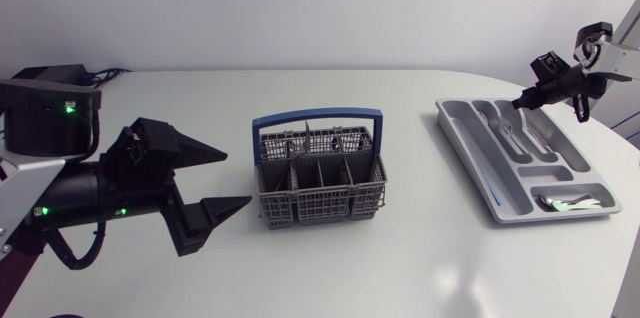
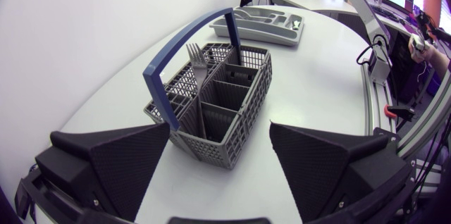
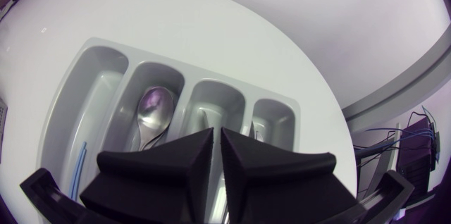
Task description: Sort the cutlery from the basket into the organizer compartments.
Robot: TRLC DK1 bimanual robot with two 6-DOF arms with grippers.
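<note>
The grey wire cutlery basket (image 1: 318,186) with a blue handle (image 1: 318,118) stands mid-table, with a single fork in it. In the left wrist view a fork (image 2: 195,56) stands upright in the basket (image 2: 232,104). My left gripper (image 1: 237,178) is open just left of the basket, level with it and touching nothing. The grey organizer (image 1: 500,183) lies at the right. A spoon (image 3: 155,111) rests in one of its long compartments. My right gripper (image 1: 527,101) hovers over the organizer's far end, shut, and I see nothing between its fingers (image 3: 176,160).
A thin blue stick (image 1: 495,198) lies in the organizer's outer long compartment, and a pale item (image 1: 570,201) sits in its near cross compartment. The table's curved edge runs close behind and to the right of the organizer (image 3: 99,62).
</note>
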